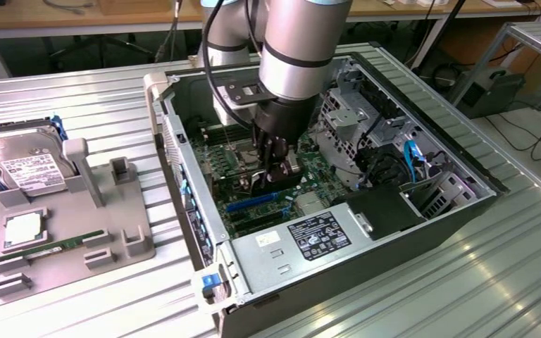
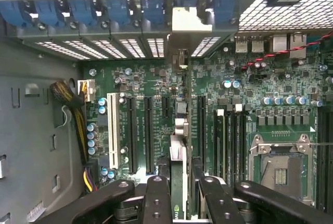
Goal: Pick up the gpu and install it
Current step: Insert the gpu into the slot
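My gripper [image 1: 275,169] reaches down into the open computer case [image 1: 195,232], low over the green motherboard [image 2: 151,83]. In the wrist view the gripper [image 2: 179,206] is shut on the gpu [image 2: 178,156], a thin dark card seen edge-on between the two black fingers [image 2: 156,198]. The card runs along one of the long expansion slots, and its silver bracket [image 2: 188,23] sits at the case's rear slot openings. From the exterior view the gpu [image 1: 242,184] is a dark shape under the fingers, just above the blue slots [image 1: 251,203]. I cannot tell whether the card is seated in the slot.
A grey holder tray [image 1: 73,232] at the exterior view's left carries a hard drive [image 1: 26,165], a CPU [image 1: 23,229] and a green RAM stick [image 1: 50,248]. Inside the case are the power supply [image 1: 313,236], the CPU socket [image 2: 281,169] and yellow-black cables [image 2: 78,109].
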`<act>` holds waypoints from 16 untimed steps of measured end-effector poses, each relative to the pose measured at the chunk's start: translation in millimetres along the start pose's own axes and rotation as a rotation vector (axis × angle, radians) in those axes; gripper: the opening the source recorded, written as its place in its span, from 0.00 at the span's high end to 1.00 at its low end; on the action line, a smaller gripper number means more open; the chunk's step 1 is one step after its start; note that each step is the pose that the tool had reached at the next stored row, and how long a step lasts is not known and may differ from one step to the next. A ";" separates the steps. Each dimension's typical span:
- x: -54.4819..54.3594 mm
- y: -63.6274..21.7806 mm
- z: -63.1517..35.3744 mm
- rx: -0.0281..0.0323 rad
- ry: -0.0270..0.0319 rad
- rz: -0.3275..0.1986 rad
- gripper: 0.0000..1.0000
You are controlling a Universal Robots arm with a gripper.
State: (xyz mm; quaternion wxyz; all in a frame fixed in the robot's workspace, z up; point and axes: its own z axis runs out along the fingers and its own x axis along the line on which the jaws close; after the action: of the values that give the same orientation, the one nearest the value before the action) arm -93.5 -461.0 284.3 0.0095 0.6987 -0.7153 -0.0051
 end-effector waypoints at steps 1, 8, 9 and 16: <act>0.3 0.0 0.6 0.0000 -0.0002 0.001 0.74; -0.9 6.5 10.9 -0.0004 -0.0008 0.035 0.74; -3.7 6.6 14.5 -0.0011 -0.0028 -0.008 0.74; -4.2 7.4 30.8 -0.0458 -0.0138 -0.016 0.74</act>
State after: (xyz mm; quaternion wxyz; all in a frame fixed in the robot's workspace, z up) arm -101.4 -456.9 253.6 0.0205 0.7041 -0.7093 -0.0263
